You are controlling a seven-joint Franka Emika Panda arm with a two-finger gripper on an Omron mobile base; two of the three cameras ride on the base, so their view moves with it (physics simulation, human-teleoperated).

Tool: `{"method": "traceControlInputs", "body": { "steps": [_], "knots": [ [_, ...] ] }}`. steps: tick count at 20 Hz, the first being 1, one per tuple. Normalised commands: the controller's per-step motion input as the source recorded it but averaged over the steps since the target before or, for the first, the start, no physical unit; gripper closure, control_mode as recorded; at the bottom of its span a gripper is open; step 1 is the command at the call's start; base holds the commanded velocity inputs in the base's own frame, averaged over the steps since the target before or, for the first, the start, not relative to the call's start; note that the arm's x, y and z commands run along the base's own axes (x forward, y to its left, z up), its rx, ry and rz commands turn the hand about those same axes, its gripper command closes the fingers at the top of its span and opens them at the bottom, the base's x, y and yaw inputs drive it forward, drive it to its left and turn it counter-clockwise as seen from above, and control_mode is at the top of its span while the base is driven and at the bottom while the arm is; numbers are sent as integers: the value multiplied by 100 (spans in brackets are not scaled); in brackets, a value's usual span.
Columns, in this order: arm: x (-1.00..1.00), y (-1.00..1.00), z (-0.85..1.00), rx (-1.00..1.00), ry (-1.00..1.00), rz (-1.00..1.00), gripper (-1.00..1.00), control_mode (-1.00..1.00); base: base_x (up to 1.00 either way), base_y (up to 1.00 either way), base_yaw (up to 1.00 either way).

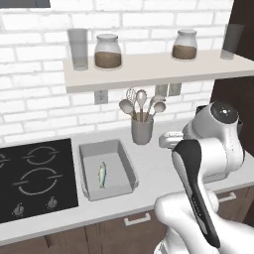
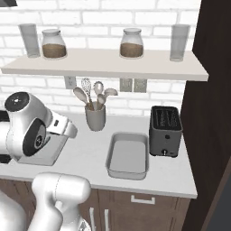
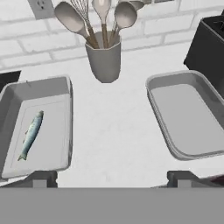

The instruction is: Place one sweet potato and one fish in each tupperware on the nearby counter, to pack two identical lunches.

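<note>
Two shallow pale grey tupperware trays with sloped walls sit on the smooth off-white counter (image 3: 116, 131). The left tupperware (image 3: 57, 87), beside the black cooktop (image 1: 34, 176), holds one slim silvery-blue fish (image 3: 30, 134) lying lengthwise. The right tupperware (image 3: 164, 83), just beside the black toaster (image 2: 165, 131), shows a bare floor, its near right corner cut off in the hand view. Behind and between them stands a grey utensil crock (image 3: 104, 61) of wooden spoons and a whisk. The gripper (image 3: 111, 178) hovers with jaws spread wide, grasping nothing.

Bright, even rendered light; faint soft shadows, slightly pixelated.
</note>
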Motion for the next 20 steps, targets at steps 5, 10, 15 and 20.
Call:
{"method": "traceControlInputs", "body": {
  "steps": [5,10,15,20],
  "knots": [
    [0,0,0,0,0,0,-100,100,-100,-15,0],
    [0,0,0,0,0,0,-100,100,-100,-68,-4],
    [0,0,0,0,0,0,-100,100,-100,-100,-15],
    [0,0,0,0,0,0,-100,100,-75,-100,-14]
  ]
}}
